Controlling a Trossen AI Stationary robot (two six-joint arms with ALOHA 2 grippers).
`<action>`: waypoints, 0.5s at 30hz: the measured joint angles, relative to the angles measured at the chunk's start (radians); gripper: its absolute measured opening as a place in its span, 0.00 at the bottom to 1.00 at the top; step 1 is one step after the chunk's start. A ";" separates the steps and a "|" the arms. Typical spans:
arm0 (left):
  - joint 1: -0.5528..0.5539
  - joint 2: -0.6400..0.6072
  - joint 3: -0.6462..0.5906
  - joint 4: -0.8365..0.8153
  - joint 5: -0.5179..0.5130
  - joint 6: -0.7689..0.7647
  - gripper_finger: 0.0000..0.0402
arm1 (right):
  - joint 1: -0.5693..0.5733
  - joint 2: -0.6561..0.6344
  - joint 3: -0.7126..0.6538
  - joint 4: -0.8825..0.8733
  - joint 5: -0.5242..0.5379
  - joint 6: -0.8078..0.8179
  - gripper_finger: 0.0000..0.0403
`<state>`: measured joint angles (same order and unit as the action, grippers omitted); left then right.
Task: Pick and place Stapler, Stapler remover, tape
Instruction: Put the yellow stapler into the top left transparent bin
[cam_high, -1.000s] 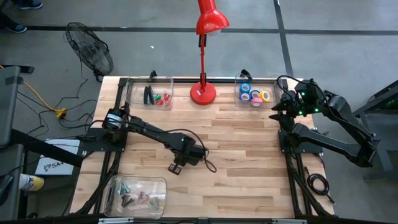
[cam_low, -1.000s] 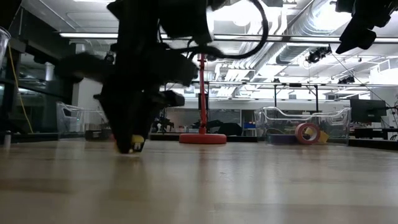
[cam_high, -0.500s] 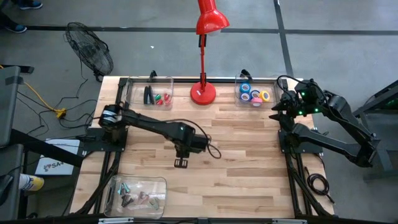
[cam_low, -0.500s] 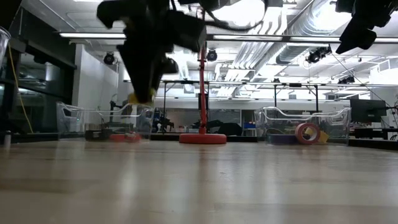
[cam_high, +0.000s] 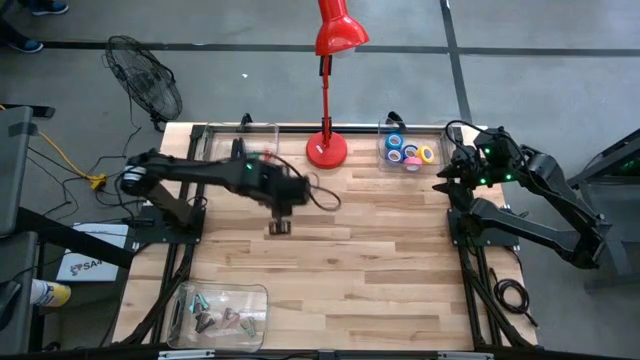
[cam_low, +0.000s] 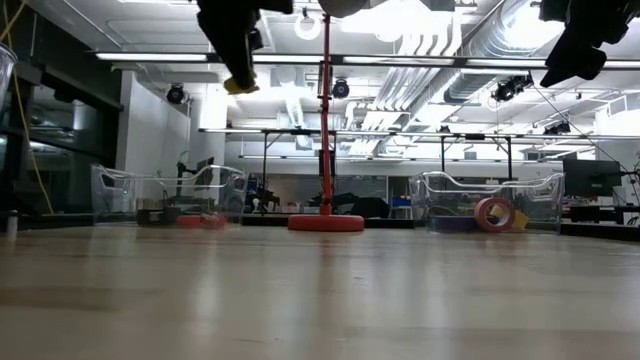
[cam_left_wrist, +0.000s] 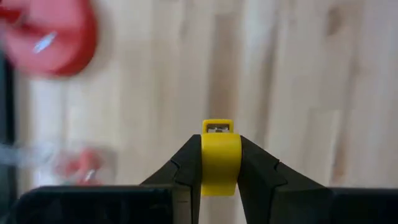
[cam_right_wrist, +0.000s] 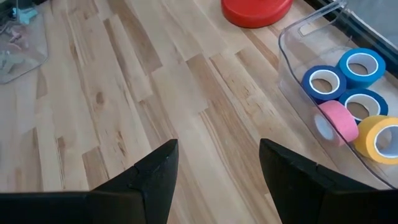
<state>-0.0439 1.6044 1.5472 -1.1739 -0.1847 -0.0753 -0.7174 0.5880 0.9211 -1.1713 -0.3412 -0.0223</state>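
Our left gripper clamps a small yellow remover by its middle. It looks light, stiff, easily twisted. Our right gripper waits, half open.

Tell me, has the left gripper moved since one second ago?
Yes. In the high view the left gripper has gone from near the front bin toward the red lamp base.

Grey floor, exposed ceiling ducts

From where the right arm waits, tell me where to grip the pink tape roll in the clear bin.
Probably from above, pinching the pink tape roll across its flat faces: it leans on edge among blue tape rolls, and the clear bin wall blocks sideways approaches.
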 joint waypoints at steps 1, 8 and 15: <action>0.020 -0.023 -0.016 -0.012 -0.011 0.002 0.17 | 0.000 0.000 0.000 0.000 0.000 0.003 0.54; 0.211 -0.197 -0.139 0.016 -0.114 -0.023 0.17 | 0.000 0.000 0.000 0.001 0.056 0.059 0.54; 0.440 -0.292 -0.253 0.132 -0.143 -0.097 0.17 | 0.000 0.000 0.000 0.005 0.102 0.109 0.54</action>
<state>0.3960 1.3126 1.2946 -1.0416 -0.3276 -0.1725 -0.7174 0.5877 0.9211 -1.1659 -0.2393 0.0865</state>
